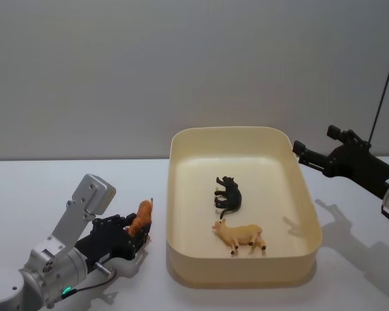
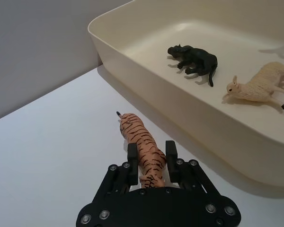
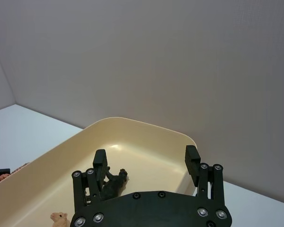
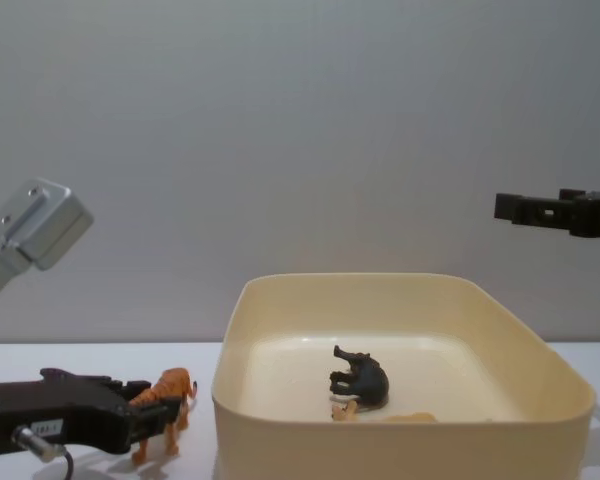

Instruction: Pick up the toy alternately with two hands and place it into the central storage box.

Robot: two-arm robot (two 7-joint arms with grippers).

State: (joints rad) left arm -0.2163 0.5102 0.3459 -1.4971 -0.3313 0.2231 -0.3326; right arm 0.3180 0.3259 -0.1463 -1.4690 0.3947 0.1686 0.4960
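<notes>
An orange striped tiger toy is on the white table just left of the central storage box, a large cream tub. My left gripper is low at the table, shut on the tiger's shoulders with a finger on each flank. My right gripper hangs open and empty, high over the tub's right rim. Inside the tub lie a black animal figure and a cream one.
A plain grey wall stands behind the table. The left arm's silver link rises at the left. Bare tabletop lies left of the tub, and more to its right.
</notes>
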